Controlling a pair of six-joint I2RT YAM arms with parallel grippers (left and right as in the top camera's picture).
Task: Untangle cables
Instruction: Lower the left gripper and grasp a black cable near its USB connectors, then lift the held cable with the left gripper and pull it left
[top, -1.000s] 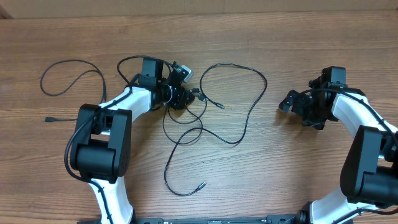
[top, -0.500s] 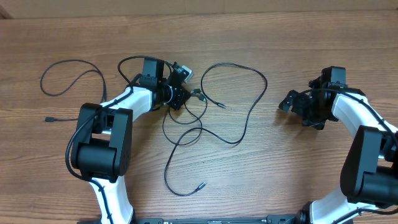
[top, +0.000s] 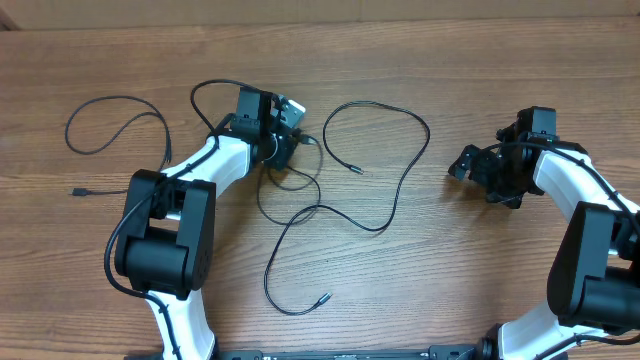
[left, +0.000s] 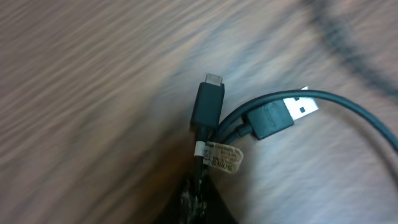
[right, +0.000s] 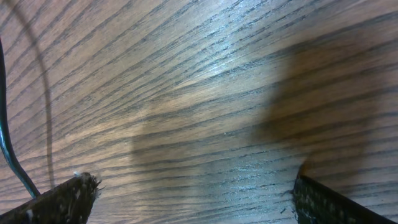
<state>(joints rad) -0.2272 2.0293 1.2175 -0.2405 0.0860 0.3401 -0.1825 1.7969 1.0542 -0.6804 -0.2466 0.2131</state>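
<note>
STEP: pulling the tangle apart, early stage | LEFT end effector (top: 284, 138): clamped on plug ends (left: 208, 102) of cables (top: 385, 215), far-centre worktop (top: 500, 60) | RIGHT end effector (right: 193, 196): fingers apart, empty, near right edge | NEXT: probably needs one plug drawn clear of the loops.

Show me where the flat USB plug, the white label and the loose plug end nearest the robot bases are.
Flat USB plug (left: 298, 106), left wrist view, on its silver shell.
White label (left: 224, 157), left wrist view, on the printed middle.
Loose plug end (top: 324, 296), overhead view, on the cable's tip.
</note>
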